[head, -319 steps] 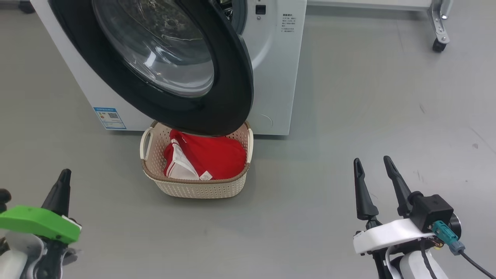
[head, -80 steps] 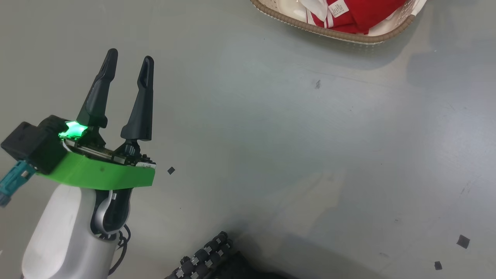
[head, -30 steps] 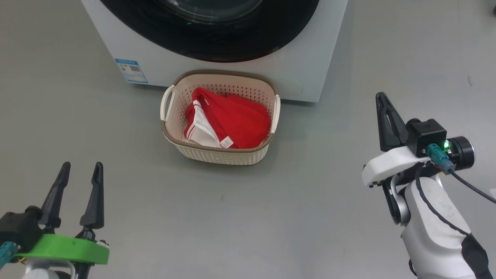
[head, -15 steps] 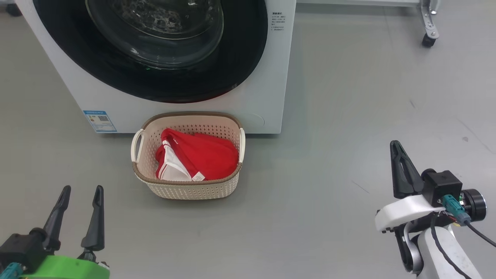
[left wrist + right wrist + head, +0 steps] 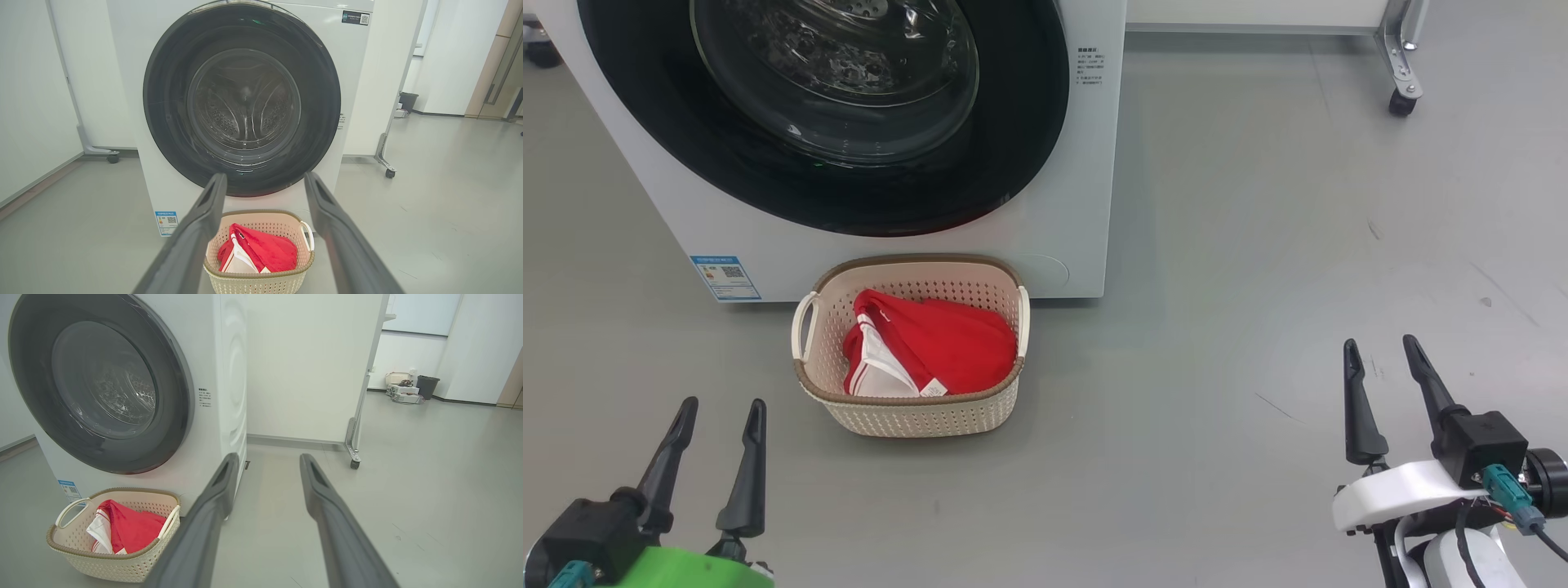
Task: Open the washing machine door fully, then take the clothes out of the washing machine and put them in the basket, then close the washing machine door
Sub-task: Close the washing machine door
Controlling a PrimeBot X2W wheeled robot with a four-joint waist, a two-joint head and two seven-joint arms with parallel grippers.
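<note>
Head view: the door (image 5: 1029, 122) sits shut flat against the washing machine (image 5: 1086, 163), where earlier it hung open over the basket (image 5: 907, 265). The basket stands on the floor (image 5: 1217, 327) just in front of the washing machine, with the red clothes (image 5: 956, 351) heaped inside. The left gripper (image 5: 725, 403), well in front of the machine, is spread and empty. The right gripper (image 5: 1380, 341), off past the machine's right side, is now spread and empty; a moment ago it was pressed together.

Left wrist view: the left gripper (image 5: 265, 175) frames the shut door (image 5: 322, 102), and the basket (image 5: 261, 214) stands below it.

Right wrist view: the right gripper (image 5: 268, 456) points past the machine's corner, with the basket (image 5: 135, 492) at the machine's foot.
</note>
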